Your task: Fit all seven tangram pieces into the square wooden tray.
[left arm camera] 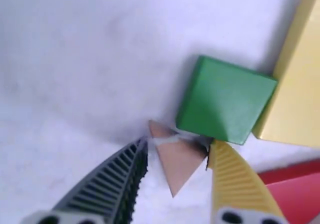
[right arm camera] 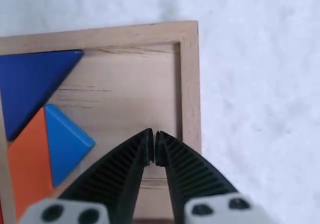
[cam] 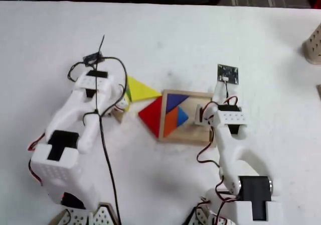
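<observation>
The square wooden tray [cam: 186, 135] lies mid-table and holds a dark blue triangle [cam: 175, 100], an orange piece [cam: 170, 121] and a light blue triangle [cam: 182, 115]. A red triangle [cam: 150, 114] lies against the tray's left rim. Left of it are a yellow triangle [cam: 141, 89] and a green square [left arm camera: 225, 100]. My left gripper [left arm camera: 177, 151] is down on the table, its jaws closed against the two sides of a small tan triangle [left arm camera: 177, 166] next to the green square. My right gripper [right arm camera: 153, 134] is shut and holds nothing, low over the tray's bare floor [right arm camera: 130, 89].
White tabletop [cam: 200, 44] stretches open behind and to the right of the tray. A pale perforated object [cam: 313, 46] stands at the far right edge. Cables hang over the left arm [cam: 75, 129].
</observation>
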Available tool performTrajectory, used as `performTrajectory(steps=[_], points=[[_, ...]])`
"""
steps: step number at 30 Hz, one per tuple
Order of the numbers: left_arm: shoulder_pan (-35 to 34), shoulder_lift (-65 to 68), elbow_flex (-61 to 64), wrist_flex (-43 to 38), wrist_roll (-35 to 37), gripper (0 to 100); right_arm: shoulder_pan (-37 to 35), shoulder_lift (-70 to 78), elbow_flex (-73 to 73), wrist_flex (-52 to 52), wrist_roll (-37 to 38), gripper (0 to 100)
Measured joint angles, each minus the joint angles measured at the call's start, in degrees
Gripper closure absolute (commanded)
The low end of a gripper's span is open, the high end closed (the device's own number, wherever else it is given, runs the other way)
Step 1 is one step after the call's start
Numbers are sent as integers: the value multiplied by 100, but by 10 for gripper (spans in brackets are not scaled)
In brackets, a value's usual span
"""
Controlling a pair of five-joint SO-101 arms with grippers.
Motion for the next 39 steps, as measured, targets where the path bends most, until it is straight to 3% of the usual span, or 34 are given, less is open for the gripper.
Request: performTrajectory(steps=[4,14,23,30,35,39], points=[[0,255,-378,316,-70,797,0,0,0,0,0,981],[264,325,-527,378,-2365,794,0,0,0,0,0,981],[316,325,-536,448,-3798,792,0,0,0,0,0,981],[325,325,-536,598,-4009,694,0,0,0,0,0,981],[325,325,-519,730,-3604,731,0,0,0,0,0,981],[325,325,-510,774,-2734,762,0,0,0,0,0,981]])
